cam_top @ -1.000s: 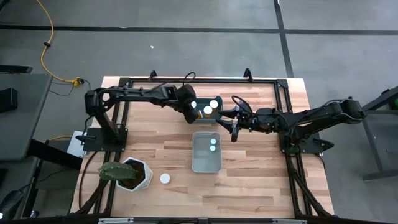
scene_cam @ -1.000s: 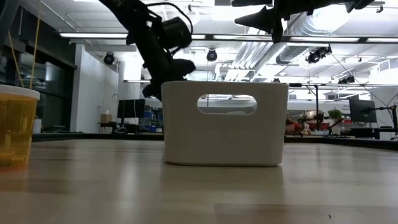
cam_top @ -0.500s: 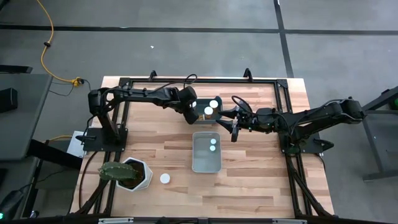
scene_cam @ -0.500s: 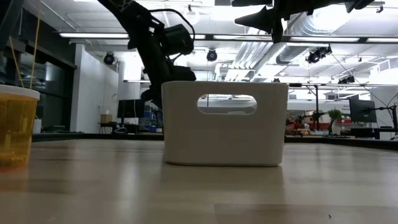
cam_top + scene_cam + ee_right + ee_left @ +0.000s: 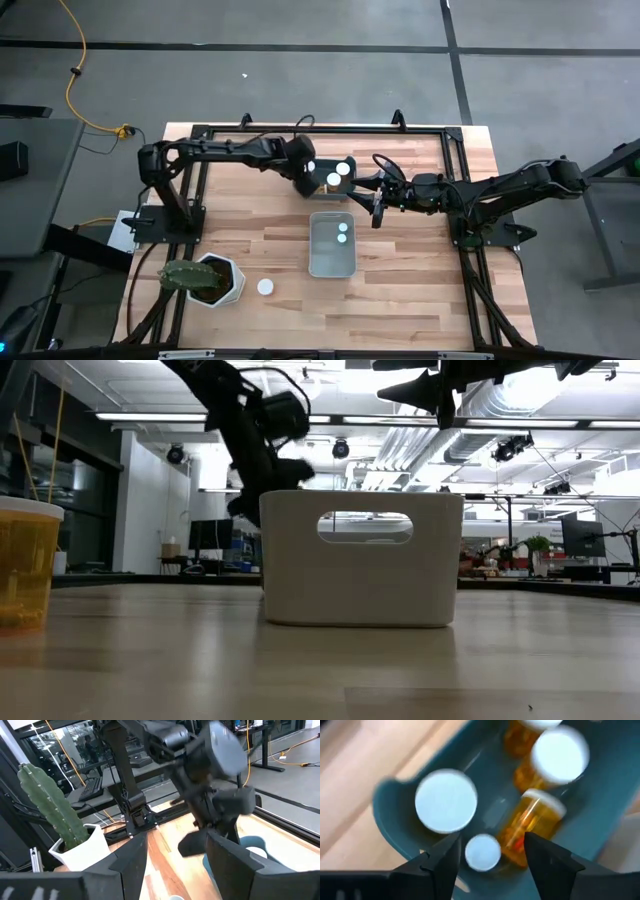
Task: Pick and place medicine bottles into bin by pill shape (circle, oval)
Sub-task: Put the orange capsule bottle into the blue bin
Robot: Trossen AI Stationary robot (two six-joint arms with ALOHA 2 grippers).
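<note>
**A:** Where are the bottles at?

**B:** Most medicine bottles (image 5: 532, 822) sit in the blue tray (image 5: 400, 827) at the table's far side. Left gripper (image 5: 490, 852) hangs right over them, fingers spread, gripping nothing.

**A:** The other claw?

**B:** Right gripper (image 5: 376, 210) waits beside the tray, spread too. Two bottles are in the white bin (image 5: 332, 262).

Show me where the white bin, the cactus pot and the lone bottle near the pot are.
White bin (image 5: 331, 266): high view, its bare floor.
Cactus pot (image 5: 233, 281): high view, its white rim.
Lone bottle (image 5: 265, 287): high view, its white cap.
</note>
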